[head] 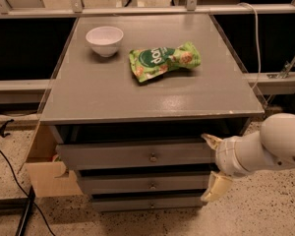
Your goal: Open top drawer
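Observation:
The top drawer is the wide gray front just under the cabinet top, with a small round metal knob at its centre. A dark gap shows above it. My gripper is at the right end of the drawer fronts, right of the knob. It is open, with one cream finger by the top drawer's upper right corner and the other finger down by the lower drawers. It holds nothing.
Two shorter gray drawers sit below. On the gray cabinet top stand a white bowl and a green snack bag. A wooden box stands left of the cabinet, with a black cable on the floor.

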Tool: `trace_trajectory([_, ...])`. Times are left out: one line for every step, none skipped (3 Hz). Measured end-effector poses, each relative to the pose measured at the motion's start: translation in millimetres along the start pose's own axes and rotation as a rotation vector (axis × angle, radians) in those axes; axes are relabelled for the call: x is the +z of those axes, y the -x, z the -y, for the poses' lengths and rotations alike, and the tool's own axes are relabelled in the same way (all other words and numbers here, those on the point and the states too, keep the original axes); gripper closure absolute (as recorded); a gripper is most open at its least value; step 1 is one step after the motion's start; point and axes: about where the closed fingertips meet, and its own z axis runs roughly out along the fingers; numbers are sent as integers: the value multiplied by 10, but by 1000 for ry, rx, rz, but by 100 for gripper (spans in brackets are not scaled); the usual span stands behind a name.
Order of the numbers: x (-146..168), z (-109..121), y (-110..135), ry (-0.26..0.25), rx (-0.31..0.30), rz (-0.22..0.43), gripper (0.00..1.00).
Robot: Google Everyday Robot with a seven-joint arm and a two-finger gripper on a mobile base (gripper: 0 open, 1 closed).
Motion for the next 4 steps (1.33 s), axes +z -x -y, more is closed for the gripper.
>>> trace_trajectory([204,82,48,-6,-90,-61,0])
trace_trajectory([312,137,74,-15,-138,-98,0])
trace_trajectory([399,236,107,-26,-162,-118,0])
trace_trajectory([467,332,154,-33,-172,-125,0])
